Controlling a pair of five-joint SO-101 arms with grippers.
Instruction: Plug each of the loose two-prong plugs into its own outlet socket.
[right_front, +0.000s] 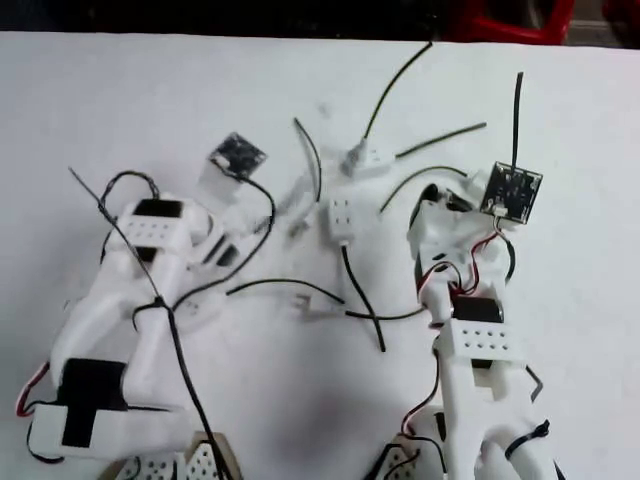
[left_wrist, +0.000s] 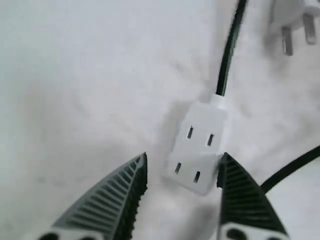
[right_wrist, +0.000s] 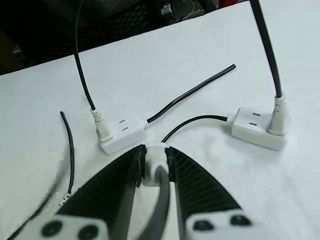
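White plug (right_wrist: 152, 169) in right gripper (right_wrist: 155, 149)

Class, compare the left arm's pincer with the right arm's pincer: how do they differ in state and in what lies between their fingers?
The left pincer is open; the right pincer is shut. The left pincer's fingers stand either side of a socket block with empty slots, which lies on the table; the right pincer grips a white plug with its cord attached. Both have dark fingers.
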